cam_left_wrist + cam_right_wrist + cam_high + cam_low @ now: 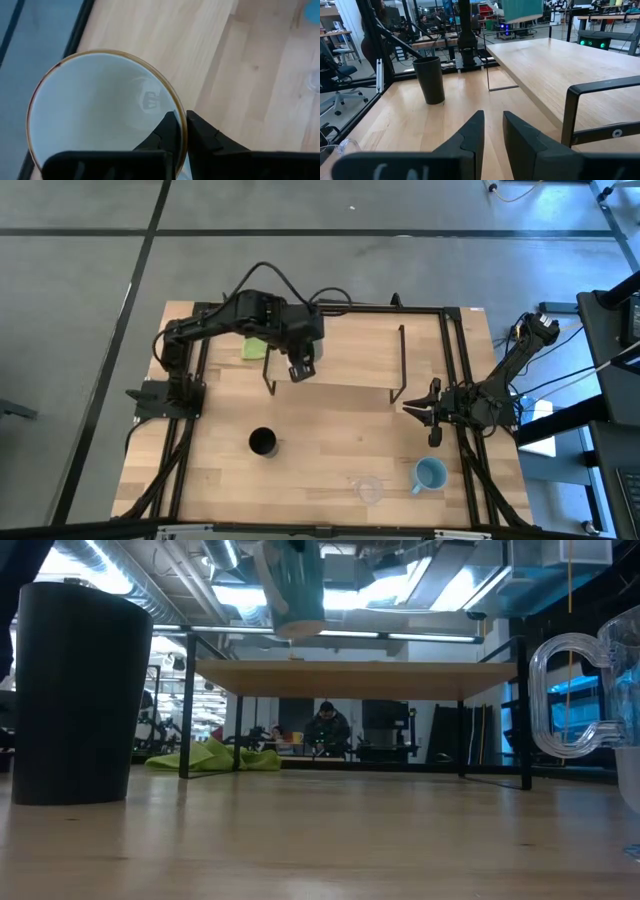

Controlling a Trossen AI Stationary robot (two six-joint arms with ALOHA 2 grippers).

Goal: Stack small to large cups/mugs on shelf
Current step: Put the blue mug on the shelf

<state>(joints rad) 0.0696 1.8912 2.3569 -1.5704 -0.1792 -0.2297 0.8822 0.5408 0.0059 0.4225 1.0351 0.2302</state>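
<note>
Teal mug (100, 115) above shelf (350, 350) edge

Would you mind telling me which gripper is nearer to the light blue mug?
Right. The right gripper rests just behind the light blue mug; the left gripper, gripping the teal mug, is across the table over the shelf.

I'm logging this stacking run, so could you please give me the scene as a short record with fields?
left pincer: shut on the rim of the teal mug, held above the shelf's left end
right pincer: at the table's right side near the shelf's right legs, holding nothing
shelf: no cup standing on it
black cup: upright on the table, in front of the shelf
clear cup: near the table's front edge
light blue mug: right of the clear cup
green cloth: under the left arm
</note>
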